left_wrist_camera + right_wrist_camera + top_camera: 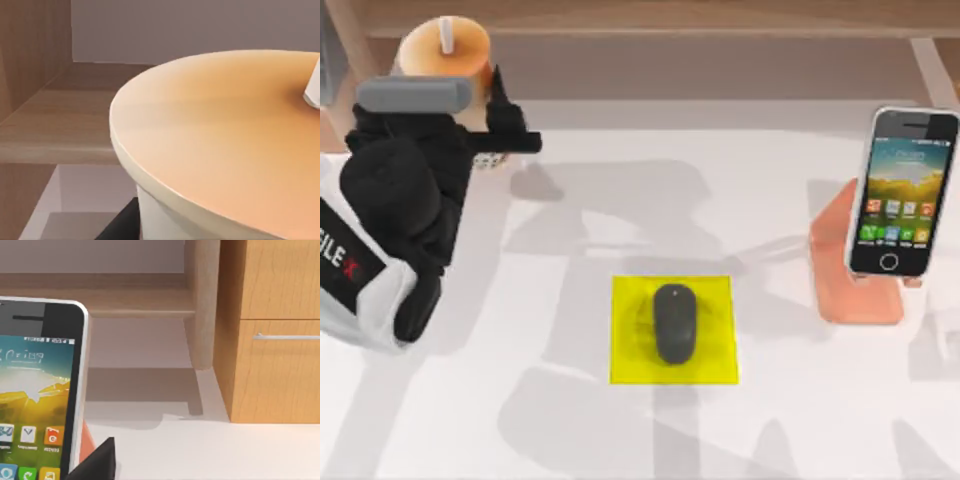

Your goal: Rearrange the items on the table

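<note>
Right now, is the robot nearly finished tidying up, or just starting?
Looks nearly finished. The small black oval mouse lies on the flat yellow pad, and the white smartphone leans on the salmon-pink stand. In hand: the left gripper is beside the orange bubble-tea cup at the wooden shelf.

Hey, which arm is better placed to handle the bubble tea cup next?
Left. The left gripper is right beside the bubble-tea cup at the table's far left, and its wrist view looks onto the cup's lid at close range.
</note>
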